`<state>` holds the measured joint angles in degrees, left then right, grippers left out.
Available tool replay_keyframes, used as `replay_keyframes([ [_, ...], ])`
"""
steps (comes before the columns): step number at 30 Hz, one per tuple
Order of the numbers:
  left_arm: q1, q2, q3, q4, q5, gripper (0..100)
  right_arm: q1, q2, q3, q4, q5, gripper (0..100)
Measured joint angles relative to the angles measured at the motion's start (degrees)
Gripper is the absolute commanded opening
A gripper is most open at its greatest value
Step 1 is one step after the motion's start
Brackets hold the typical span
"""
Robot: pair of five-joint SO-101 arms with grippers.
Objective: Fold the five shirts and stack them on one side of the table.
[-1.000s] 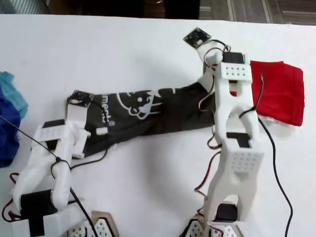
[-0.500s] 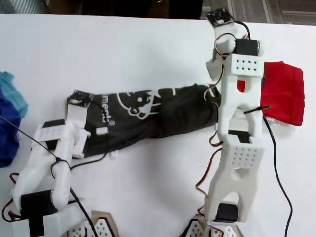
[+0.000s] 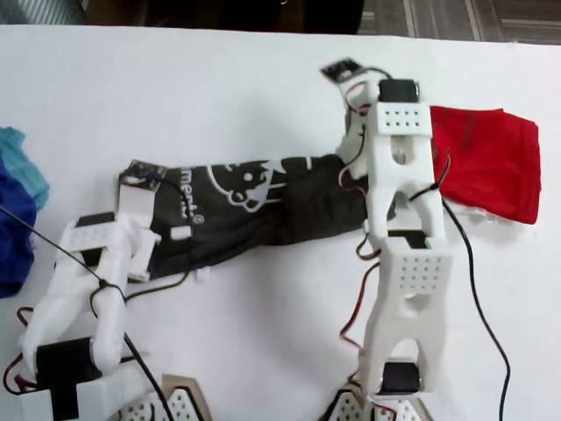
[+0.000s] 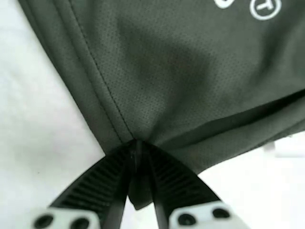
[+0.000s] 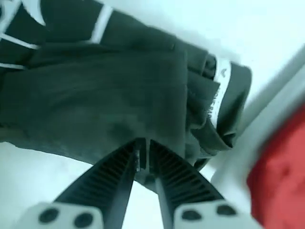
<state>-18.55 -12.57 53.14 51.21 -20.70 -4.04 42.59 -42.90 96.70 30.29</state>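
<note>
1. High view: dark shirt [image 3: 263, 206] lying as a long bunched band across the middle of the table [image 3: 219, 88], lying between the two arms.
2. Left tool [image 4: 138, 152] clenched on a small pinch of its hem. Right tool [image 5: 142, 153] empty, over the loose cloth near the other end, just beside the folded red shirt [image 3: 486, 162].
3. Risks, as a judgement only:
   - May slip out of the left tool if pulled too tight, with so little cloth held.
   - May drag the red shirt out of shape when that end is carried over.
   - May fold crooked, being so bunched.
4. Surface: plain white and smooth, probably giving little grip on cloth. Blue shirts [image 3: 16, 219] heaped at the left edge, well apart from the dark one. Beyond the far edge, grey floor and something dark, not clear what.
</note>
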Motion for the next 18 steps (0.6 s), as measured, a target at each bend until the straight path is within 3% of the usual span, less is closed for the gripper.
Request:
replay_keyframes([
  [8, 0.0, 0.0, 0.0, 0.0, 0.0, 3, 7.6, 2.0, 6.7, -5.4, 5.5, 2.1],
  [18, 0.0, 0.0, 0.0, -0.1, 0.0, 3, 8.4, -2.5, 13.8, -5.9, 8.0, 2.1],
])
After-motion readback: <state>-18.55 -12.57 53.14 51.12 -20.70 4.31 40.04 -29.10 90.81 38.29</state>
